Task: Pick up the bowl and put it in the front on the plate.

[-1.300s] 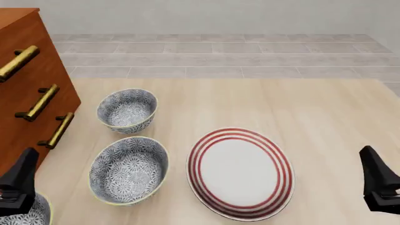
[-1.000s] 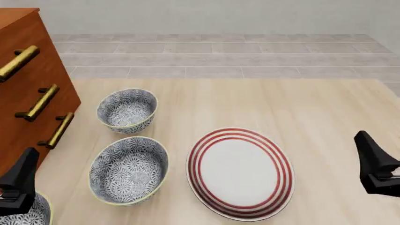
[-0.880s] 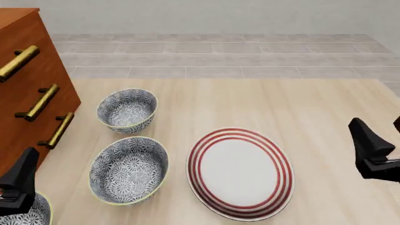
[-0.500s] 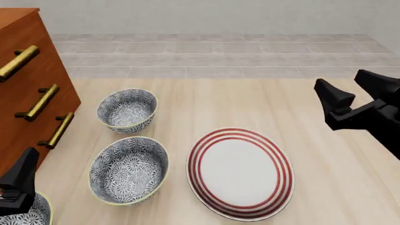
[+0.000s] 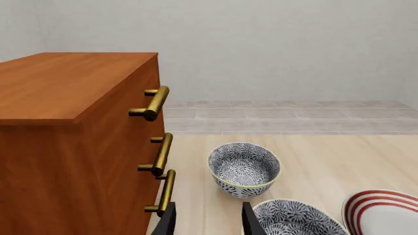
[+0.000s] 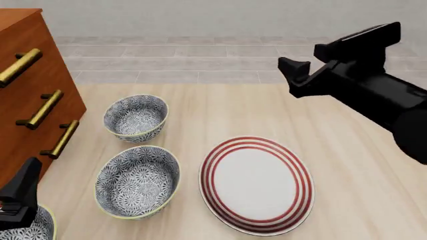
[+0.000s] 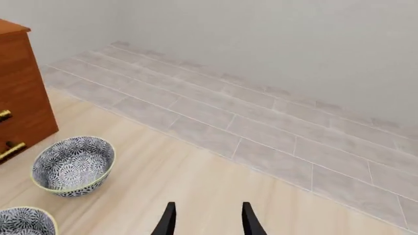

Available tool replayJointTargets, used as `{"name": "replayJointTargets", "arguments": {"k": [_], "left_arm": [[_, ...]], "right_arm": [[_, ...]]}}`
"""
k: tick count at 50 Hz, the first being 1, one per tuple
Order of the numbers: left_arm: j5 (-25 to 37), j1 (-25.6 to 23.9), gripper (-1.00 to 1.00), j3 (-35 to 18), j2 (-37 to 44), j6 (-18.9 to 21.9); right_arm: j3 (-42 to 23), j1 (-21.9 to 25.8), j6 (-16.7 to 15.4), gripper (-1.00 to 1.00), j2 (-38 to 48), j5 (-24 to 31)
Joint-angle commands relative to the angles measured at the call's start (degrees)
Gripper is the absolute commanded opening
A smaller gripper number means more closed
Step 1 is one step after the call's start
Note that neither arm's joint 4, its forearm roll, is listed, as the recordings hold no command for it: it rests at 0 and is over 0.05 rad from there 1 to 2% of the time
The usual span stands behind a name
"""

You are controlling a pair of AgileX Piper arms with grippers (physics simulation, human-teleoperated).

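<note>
Front view alone shows the whole plate (image 6: 257,184) and my nearest bowl (image 6: 37,231), lower left; both my grippers (image 5: 207,221) (image 7: 206,219) gape empty.

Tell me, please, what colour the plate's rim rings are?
Red rings on the white plate, clearest in the front view.
</note>
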Motion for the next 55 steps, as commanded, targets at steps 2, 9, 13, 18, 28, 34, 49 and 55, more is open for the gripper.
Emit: {"name": "replayJointTargets", "arguments": {"k": [2,9,13,18,28,34,49,55], "left_arm": [[0.0,0.0,1.0,0.0,0.0,0.0],[0.0,0.0,1.0,0.0,0.0,0.0],[0.0,0.0,1.0,0.0,0.0,0.0],[0.0,0.0,1.0,0.0,0.0,0.0],[0.0,0.0,1.0,0.0,0.0,0.0],[0.0,0.0,1.0,0.0,0.0,0.0],[0.0,0.0,1.0,0.0,0.0,0.0],[0.0,0.0,1.0,0.0,0.0,0.0]], "right_arm": [[-10.6,4.5,1.5,1.0,9.9,4.2],[-15.9,4.9,1.3,1.0,13.9,6.5],[-19.4,5.9,1.6,1.0,16.4,8.2],[-23.5,7.3,1.5,1.0,20.0,10.6],[-30.2,9.4,2.8,1.0,25.9,14.5],[-33.9,10.2,3.2,1.0,28.8,16.3],[-43.1,13.1,4.3,1.0,36.7,20.8],[-46.1,13.0,6.0,1.0,39.5,21.4]]}}
